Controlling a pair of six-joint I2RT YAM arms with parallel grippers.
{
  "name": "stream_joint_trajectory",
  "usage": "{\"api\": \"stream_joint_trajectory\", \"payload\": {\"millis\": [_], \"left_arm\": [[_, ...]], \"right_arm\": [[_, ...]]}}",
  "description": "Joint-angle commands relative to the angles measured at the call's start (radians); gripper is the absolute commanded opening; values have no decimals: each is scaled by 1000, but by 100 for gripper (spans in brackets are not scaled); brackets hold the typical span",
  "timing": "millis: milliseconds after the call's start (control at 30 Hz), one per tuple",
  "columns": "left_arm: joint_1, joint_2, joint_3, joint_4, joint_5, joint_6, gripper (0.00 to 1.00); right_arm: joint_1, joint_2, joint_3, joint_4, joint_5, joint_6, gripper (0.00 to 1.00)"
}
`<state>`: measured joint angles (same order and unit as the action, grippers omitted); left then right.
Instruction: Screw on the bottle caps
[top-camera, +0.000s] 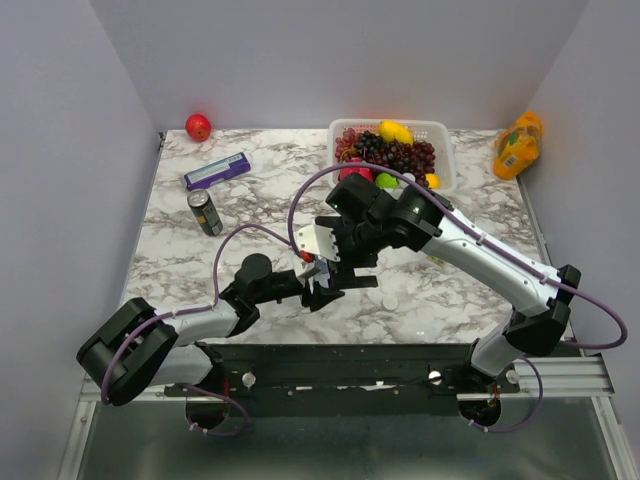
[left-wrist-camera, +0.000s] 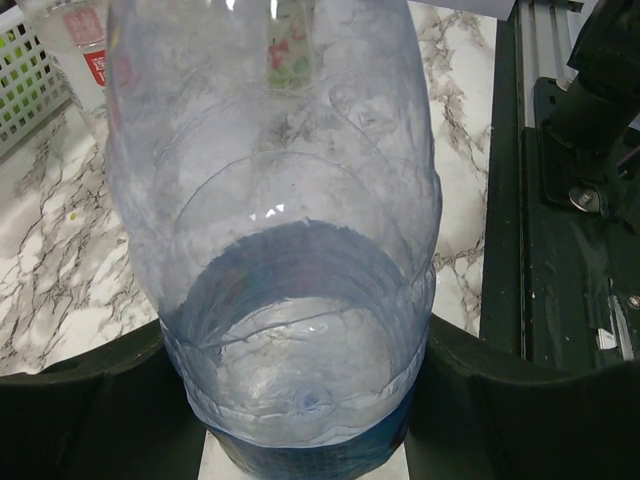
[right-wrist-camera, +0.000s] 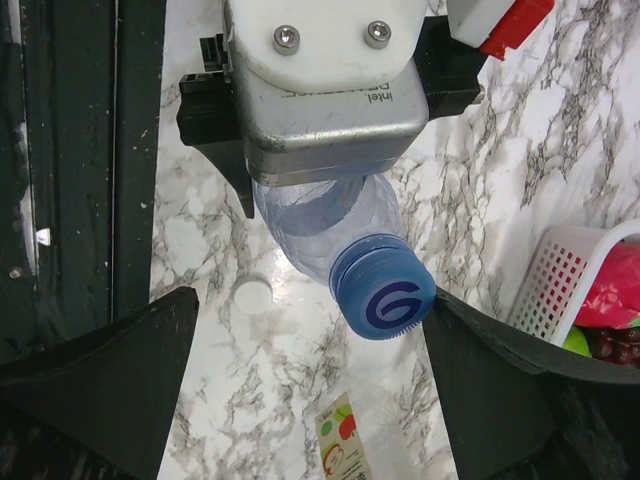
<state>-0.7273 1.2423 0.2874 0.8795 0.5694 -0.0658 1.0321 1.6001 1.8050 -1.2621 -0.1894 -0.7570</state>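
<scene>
Left jaws nipped partway shut on lower body of clear bottle, over middle of worktop at 7 o'clock of basket; thin, light, likely crushable; right jaws gaping, empty, flanking its blue cap at 3 and 9 o'clock, so grip the ribbed rim.

clear bottle, blue cap, grey-veined table
</scene>
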Motion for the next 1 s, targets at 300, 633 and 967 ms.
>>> {"api": "stream_joint_trajectory", "payload": {"millis": [300,633,967], "left_arm": [[42,-17,18,62,-42,-35,0],[48,-27,32,-13,7,47,0],[48,-58,101,-284,168,305,0]], "right_arm": [[5,-58,-59,-144,-22,4,98],[-76,-101,28,-168,-31,97,92],[-122,-5,258,-204,-252,-148,86]]}}
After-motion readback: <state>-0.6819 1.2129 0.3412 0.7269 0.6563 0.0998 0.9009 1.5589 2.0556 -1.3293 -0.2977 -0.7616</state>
